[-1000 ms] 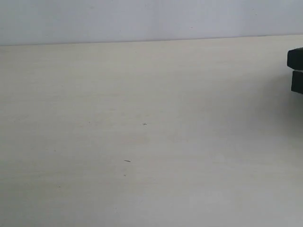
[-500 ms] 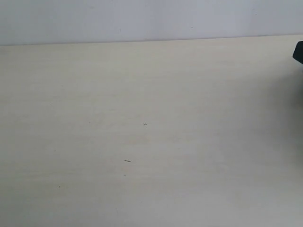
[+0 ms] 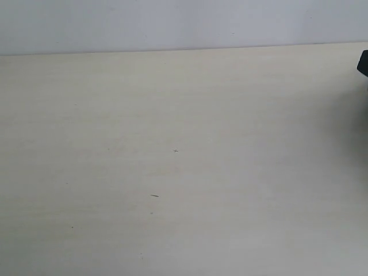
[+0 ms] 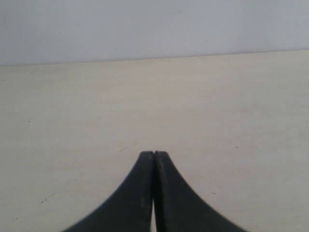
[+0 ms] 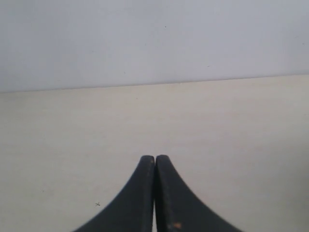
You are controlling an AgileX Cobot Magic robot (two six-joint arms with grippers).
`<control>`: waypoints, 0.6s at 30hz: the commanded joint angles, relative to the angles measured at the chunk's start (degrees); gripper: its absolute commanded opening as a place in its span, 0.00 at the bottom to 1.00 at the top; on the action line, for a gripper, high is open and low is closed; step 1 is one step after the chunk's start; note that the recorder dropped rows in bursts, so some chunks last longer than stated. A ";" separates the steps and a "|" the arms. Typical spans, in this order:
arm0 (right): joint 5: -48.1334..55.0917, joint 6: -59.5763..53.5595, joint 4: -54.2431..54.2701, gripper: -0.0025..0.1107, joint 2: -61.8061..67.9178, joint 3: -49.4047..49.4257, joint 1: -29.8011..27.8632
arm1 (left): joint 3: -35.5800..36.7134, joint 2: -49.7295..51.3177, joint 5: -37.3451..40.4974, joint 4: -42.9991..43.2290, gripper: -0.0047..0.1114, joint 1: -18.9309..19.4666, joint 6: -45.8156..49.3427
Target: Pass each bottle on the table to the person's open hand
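Observation:
The pale beige table (image 3: pixel 172 115) fills the exterior view, and no bottles or person's open hand show in any view. My left gripper (image 4: pixel 154 153) is shut, its black fingertips pressed together with nothing between them, above bare tabletop (image 4: pixel 145 96). My right gripper (image 5: pixel 155 157) is likewise shut and holds nothing over the table (image 5: pixel 145 121). In the exterior view only a small black piece of the right arm (image 3: pixel 363 63) shows at the right edge. The left arm is out of that view.
A plain grey-white wall (image 3: pixel 172 23) rises behind the table's far edge. A few tiny dark specks (image 3: pixel 154 195) mark the tabletop.
The black part at the right edge of the exterior view has drawn back to the right, leaving only a small corner in view.

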 commanded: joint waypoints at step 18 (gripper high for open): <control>-8.78 -1.79 -10.08 0.02 -33.79 26.25 -21.39 | 0.18 -0.27 -0.42 0.19 0.06 -0.06 -0.15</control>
